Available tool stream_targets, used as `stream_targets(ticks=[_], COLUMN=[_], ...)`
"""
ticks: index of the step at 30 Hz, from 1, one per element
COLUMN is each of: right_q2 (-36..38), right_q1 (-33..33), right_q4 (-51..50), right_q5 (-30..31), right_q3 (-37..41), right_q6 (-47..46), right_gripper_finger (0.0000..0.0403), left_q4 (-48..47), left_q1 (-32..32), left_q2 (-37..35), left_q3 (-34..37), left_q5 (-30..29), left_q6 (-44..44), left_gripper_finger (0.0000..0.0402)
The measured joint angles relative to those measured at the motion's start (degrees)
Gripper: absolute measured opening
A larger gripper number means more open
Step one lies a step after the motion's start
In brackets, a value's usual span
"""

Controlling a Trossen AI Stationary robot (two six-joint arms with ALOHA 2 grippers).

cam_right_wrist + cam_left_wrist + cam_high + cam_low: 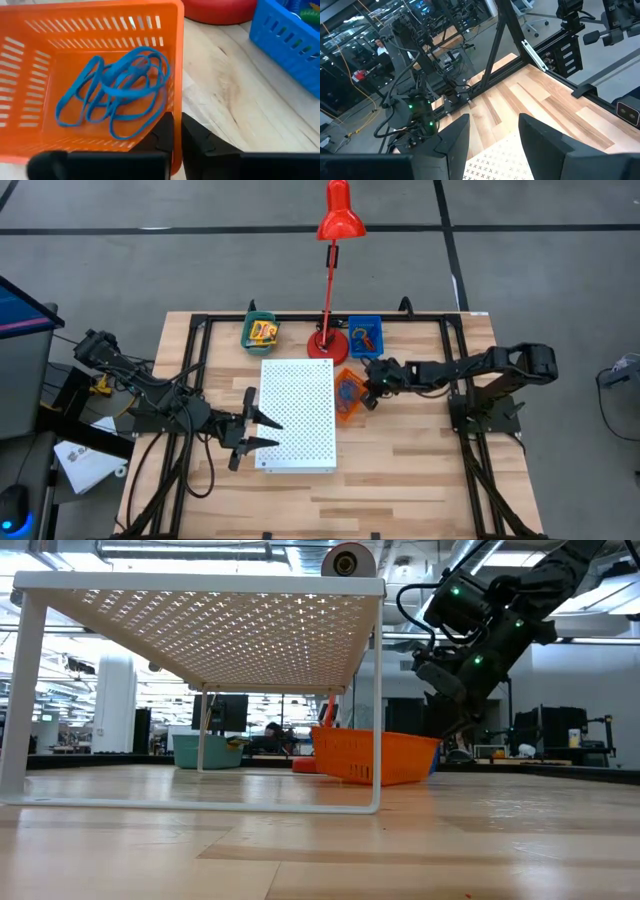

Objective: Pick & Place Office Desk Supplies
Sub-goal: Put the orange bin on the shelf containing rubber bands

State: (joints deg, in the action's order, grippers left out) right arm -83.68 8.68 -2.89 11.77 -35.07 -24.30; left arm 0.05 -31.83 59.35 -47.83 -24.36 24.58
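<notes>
An orange bin (349,395) stands on the table right of the white perforated board (298,415) and holds several blue loops (120,90). My right gripper (368,392) is at the bin's right wall, shut on it. A green bin (261,330) at the far edge holds yellow-and-green boxes. A blue bin (365,332) holds small items. My left gripper (262,432) is open and empty above the board's left edge; it also shows in the left wrist view (492,142). My right gripper pinches the orange bin's right wall (176,107) at its rim, one finger (160,137) inside the bin and one outside. The fingers come from the table's right side, slanting down. The bin's base rests on the table (375,778).
A red desk lamp stands with its base (327,343) between the green and blue bins, close behind the orange bin. The white board is a raised shelf on thin legs (378,690). Bare wood lies to the right and near side of the orange bin.
</notes>
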Motion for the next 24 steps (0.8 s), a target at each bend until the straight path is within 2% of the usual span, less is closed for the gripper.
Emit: stream_targets(ticks=[7,12,17,24], right_q2=[0.41,3.10,9.39,21.25], right_q1=[0.01,-1.03,-3.12,-9.29], right_q4=[-1.94,-6.85,-13.81,-24.72], right_q5=[0.18,1.35,4.15,8.85], right_q3=[-0.11,0.01,0.02,0.02], right_q6=[-1.73,-4.01,-7.52,-15.52], right_gripper_finger=[0.0008,0.0005,0.0005,0.0004], left_q4=[-0.03,-0.37,-0.74,-0.92], left_q1=[0.00,-0.02,-0.02,-0.02], left_q2=[0.00,0.00,0.00,0.02], left_q3=[0.00,0.00,0.00,0.02], left_q5=[0.00,0.00,0.00,-0.17], left_q6=[0.01,0.00,0.00,0.02], left_gripper_finger=[0.0163,0.0163,0.0163,0.0163])
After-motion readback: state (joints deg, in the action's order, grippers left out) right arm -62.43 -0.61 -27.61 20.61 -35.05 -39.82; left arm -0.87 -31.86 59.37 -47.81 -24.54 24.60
